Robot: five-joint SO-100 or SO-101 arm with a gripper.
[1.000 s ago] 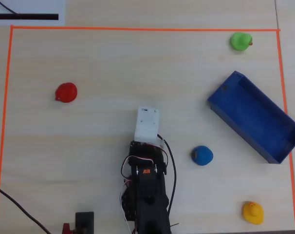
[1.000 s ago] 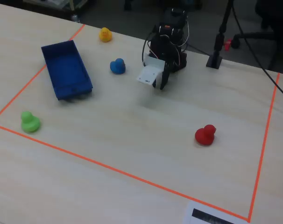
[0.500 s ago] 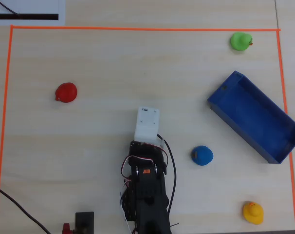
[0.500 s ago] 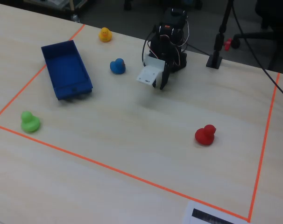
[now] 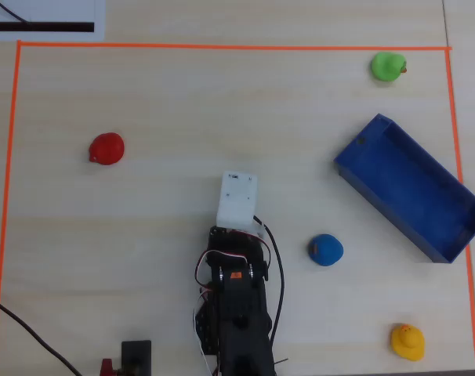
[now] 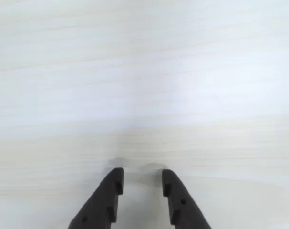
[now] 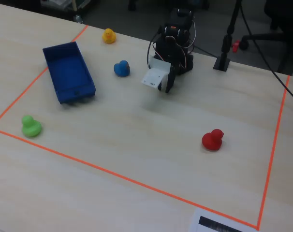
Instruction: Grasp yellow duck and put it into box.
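Observation:
The yellow duck [image 5: 407, 341] sits near the bottom right corner of the taped area in the overhead view, and at the far side in the fixed view [image 7: 108, 36]. The dark-blue box [image 5: 410, 188] lies at an angle on the right and is empty; it also shows in the fixed view [image 7: 69, 72]. My gripper [image 6: 142, 179] is open and empty, low over bare table, its two black fingers apart. In the overhead view the white wrist housing [image 5: 237, 200] hides it. It is well to the left of the duck and the box there.
A blue rounded toy [image 5: 325, 250] lies just right of the arm, between it and the box. A green duck [image 5: 388, 66] is at the top right and a red toy [image 5: 107, 148] at the left. Orange tape [image 5: 222, 46] borders the work area.

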